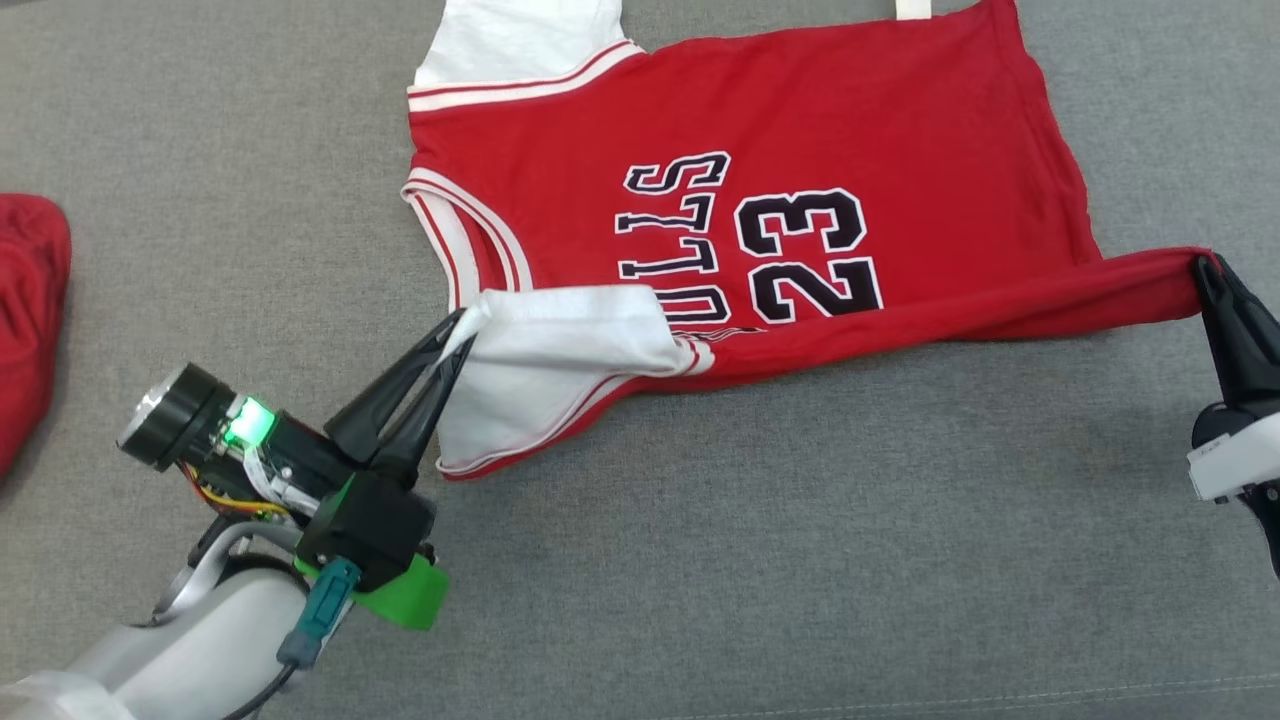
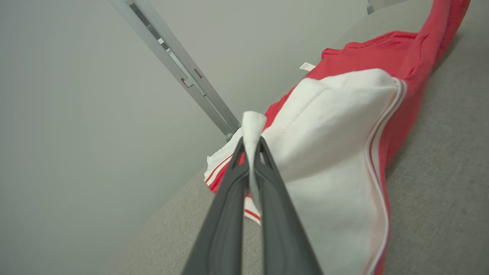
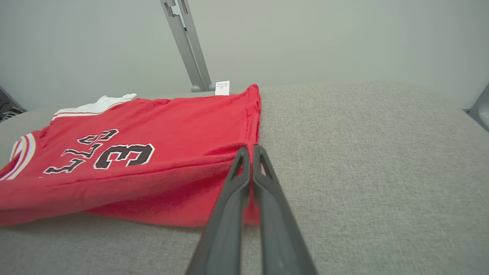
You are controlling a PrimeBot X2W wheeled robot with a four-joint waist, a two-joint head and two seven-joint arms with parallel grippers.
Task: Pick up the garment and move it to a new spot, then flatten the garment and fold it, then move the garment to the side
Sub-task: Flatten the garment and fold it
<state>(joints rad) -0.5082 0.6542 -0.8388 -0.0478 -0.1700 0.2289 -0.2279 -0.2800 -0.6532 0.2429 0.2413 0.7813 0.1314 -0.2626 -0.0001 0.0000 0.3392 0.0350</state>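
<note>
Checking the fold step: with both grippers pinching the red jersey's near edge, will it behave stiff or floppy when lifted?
Probably floppy: the jersey bunches into a ridge between the left gripper and right gripper while the rest lies flat. Likely light, since fingertip pinches alone hold it. The white sleeve sags from the pinch, so it may flop over.

A grey woven fabric surface [image 1: 700, 560] is spreading across the whole head view, flat and evenly lit, with soft shadows lying on it. A stitched seam [image 1: 1050, 692] is running along its lower right part. In the wrist views a plain pale grey-green wall [image 3: 344, 38] is rising behind the surface's far edge. A slotted metal strut [image 2: 179, 65] is standing against that wall, its foot meeting the far edge. A second grey bar [image 3: 480, 109] is showing at the right wrist view's right edge
</note>
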